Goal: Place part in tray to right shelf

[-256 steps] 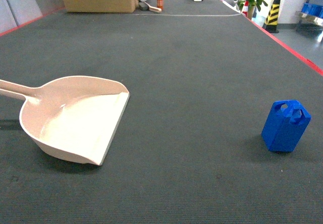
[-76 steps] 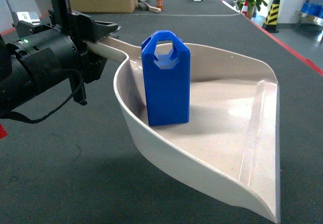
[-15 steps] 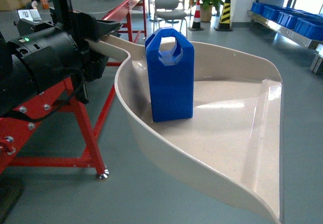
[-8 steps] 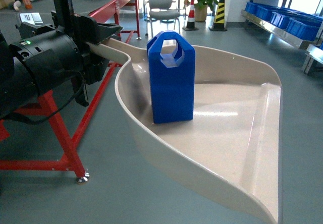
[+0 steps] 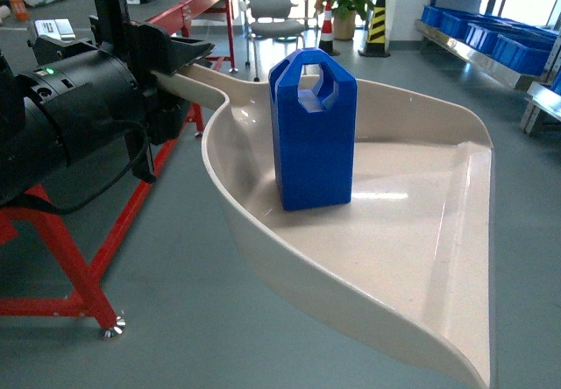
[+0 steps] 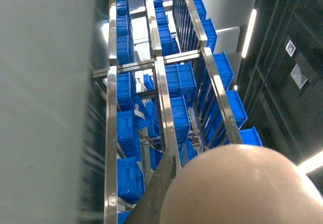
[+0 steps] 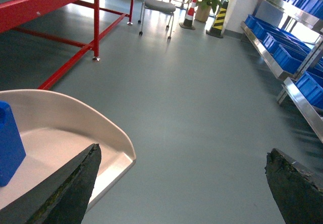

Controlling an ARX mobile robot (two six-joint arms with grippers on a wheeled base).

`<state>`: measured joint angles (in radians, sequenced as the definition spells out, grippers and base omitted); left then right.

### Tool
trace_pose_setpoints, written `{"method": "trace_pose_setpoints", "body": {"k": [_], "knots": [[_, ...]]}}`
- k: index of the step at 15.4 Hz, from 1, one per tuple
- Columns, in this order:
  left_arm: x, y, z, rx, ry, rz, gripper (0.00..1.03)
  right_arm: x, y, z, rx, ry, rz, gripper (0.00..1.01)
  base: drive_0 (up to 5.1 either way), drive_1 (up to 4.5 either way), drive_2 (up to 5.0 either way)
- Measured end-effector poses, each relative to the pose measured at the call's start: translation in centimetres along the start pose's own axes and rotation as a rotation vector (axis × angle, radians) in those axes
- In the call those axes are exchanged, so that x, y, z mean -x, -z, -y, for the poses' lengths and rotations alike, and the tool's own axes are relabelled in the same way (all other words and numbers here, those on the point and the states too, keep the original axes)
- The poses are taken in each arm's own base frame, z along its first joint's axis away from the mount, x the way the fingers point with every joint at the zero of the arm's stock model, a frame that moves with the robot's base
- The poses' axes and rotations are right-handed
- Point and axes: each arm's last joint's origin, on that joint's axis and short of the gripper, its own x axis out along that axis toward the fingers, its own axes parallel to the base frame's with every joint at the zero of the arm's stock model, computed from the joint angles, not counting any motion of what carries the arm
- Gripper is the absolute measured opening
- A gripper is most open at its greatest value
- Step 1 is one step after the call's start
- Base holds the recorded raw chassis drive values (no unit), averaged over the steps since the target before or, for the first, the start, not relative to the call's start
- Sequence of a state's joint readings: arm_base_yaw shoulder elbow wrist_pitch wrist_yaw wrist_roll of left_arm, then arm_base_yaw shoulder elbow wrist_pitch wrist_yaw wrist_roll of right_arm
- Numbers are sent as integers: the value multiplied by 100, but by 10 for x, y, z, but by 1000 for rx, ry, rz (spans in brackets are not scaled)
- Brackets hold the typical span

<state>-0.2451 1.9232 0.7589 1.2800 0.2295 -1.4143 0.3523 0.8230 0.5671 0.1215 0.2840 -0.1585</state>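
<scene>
Part (image 5: 313, 135): bright-blue block, upright, handle loop on top, standing inside tray (image 5: 438, 258) near its back wall. Tray: beige glossy scoop, raised above floor, flat lip toward lower right, handle extending left from part. Shelf (image 5: 491, 43): steel-framed, blue crates on it, far right beyond tray.

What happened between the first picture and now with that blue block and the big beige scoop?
The part left the dark mat and now stands upright in the tray. The left gripper has taken the tray's handle and lifted it, and the robot has rolled out onto open floor. Over the last second, the part stayed upright.
</scene>
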Motion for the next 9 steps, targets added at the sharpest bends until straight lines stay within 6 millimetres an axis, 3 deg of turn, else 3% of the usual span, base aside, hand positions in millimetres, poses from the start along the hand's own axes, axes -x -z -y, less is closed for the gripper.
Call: {"method": "trace_pose_setpoints", "body": {"k": [9], "knots": [[0, 0, 0, 0, 1, 1, 12, 0, 0, 0, 0, 0, 1, 98, -4, 418, -426]]}}
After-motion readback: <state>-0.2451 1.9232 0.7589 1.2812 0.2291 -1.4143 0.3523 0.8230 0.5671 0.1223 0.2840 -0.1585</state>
